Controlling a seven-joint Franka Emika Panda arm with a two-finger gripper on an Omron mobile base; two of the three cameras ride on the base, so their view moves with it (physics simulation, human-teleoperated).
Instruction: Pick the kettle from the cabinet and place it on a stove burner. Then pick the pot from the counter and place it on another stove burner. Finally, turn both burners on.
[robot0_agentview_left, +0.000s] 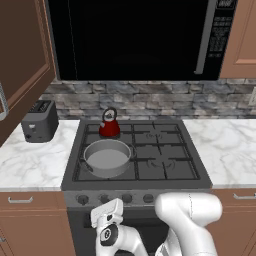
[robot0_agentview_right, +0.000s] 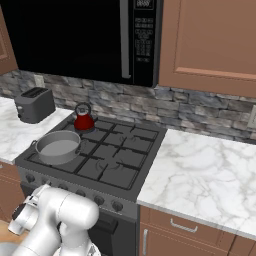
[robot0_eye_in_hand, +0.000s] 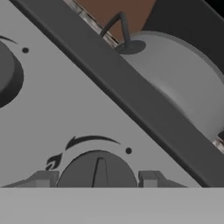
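Spread pincer (robot0_eye_in_hand: 96, 179) straddles a stove knob (robot0_eye_in_hand: 97, 171) whose pointer ridge runs straight away from the hand camera.

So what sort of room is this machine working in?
A home kitchen, rendered rather than real: a gas stove carrying a red kettle and a grey pot, a microwave overhead, and a toaster on marble counter.

I count one red kettle (robot0_agentview_left: 109, 124) on the far left burner and one grey pot (robot0_agentview_left: 107, 157) on the near left burner. The cooktop (robot0_agentview_left: 165, 150) has a single black grate spread over it. One dark toaster (robot0_agentview_left: 39, 121) stands on the left counter (robot0_agentview_left: 30, 162). One microwave (robot0_agentview_left: 135, 37) hangs above. My hand camera sees two front knobs, one (robot0_eye_in_hand: 99, 171) between my fingertips and one (robot0_eye_in_hand: 8, 72) at the left edge.
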